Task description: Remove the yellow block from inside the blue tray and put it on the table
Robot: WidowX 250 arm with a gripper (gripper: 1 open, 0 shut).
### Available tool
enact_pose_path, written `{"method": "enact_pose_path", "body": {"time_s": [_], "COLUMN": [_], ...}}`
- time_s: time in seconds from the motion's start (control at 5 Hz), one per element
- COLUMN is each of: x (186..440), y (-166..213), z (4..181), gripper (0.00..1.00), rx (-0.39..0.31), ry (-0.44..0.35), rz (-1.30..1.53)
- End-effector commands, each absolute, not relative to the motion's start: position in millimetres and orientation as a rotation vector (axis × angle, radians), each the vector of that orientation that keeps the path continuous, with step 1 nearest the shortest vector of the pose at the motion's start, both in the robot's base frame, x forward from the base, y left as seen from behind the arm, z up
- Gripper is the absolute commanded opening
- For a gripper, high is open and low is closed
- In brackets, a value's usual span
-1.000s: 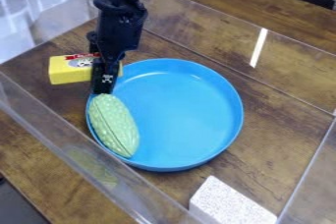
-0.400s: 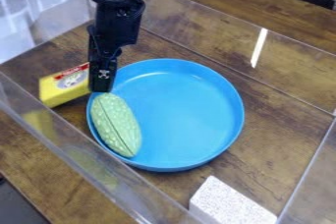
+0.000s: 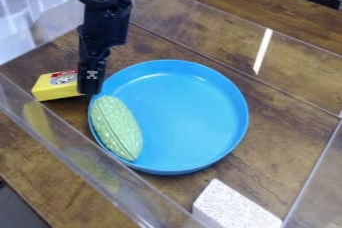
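The yellow block (image 3: 54, 86), with a white-and-red label at its right end, lies on the dark wooden table (image 3: 297, 67) just left of the blue tray (image 3: 187, 112). It is outside the tray's rim. My gripper (image 3: 91, 76) points straight down at the block's right end, over the tray's left rim. Its black fingers overlap the block's labelled end. The jaws are too dark and small to show whether they still pinch the block or stand apart.
A green textured oval item (image 3: 116, 127) lies inside the tray along its left wall, right below the gripper. A white speckled foam block (image 3: 238, 208) sits at the front edge. Clear acrylic walls (image 3: 54, 147) enclose the tabletop at the front left.
The gripper has moved left with the yellow block, from beside the tray's rim out over the table. The block now sits lower and further left.
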State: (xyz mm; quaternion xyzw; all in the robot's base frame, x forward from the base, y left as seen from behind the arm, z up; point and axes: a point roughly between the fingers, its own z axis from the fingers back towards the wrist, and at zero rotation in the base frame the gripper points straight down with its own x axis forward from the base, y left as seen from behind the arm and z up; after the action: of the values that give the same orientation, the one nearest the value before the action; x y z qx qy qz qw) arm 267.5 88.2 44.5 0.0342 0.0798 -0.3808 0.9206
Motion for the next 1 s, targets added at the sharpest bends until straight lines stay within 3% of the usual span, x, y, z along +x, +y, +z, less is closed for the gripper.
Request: {"method": "enact_pose_path", "body": {"time_s": [0.0,0.8], "x": [270,259], "y": [98,125], "z": [56.1,28.1], "gripper": [1.0,1.0], "rx": [0.1,0.113], "ry": [0.112,0.14], "rz": [-0.777,-0.734]}}
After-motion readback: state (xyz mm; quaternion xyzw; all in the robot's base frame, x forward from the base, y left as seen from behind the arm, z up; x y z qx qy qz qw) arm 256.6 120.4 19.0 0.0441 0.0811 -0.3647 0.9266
